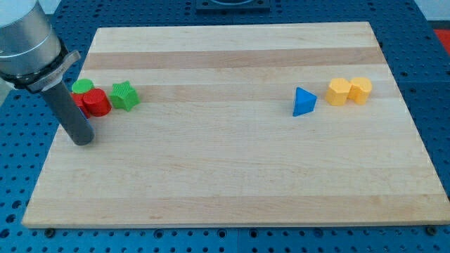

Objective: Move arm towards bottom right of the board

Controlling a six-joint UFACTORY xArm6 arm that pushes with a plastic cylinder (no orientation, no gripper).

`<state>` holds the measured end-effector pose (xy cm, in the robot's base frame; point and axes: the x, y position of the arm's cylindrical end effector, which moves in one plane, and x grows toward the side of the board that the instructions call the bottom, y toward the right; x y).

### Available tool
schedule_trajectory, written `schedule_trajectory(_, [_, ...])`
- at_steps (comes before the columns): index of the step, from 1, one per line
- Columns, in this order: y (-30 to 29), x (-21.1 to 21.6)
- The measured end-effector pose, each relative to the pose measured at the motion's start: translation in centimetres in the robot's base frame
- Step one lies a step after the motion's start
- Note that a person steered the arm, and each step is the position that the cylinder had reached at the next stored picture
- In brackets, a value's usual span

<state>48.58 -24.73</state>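
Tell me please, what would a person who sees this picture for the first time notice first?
The thick dark rod at the view's left stands out first, with my tip on the wooden board just below a tight cluster: a green cylinder, a red cylinder and a green star block. Far across, at the view's right, a blue triangular block sits beside two yellow blocks that touch each other.

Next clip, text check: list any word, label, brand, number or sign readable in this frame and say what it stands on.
None: no readable text, number, label or sign shows anywhere in this view.
Wooden board: bare wood grain only.
Blocks, namely the green star, red cylinder, blue triangle and two yellow blocks: plain faces, no markings.
The arm above my tip: no legible label.
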Motion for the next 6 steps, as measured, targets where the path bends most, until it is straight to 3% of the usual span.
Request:
schedule_trajectory(1, [-0.1,-0.2])
schedule_trajectory(2, [7.4,3.6])
schedule_trajectory(3, [21.3,8.2])
schedule_trajectory(4, [34.6,8.8])
schedule_trajectory(5, [47.6,7.1])
schedule_trajectory(6, [53.6,0.1])
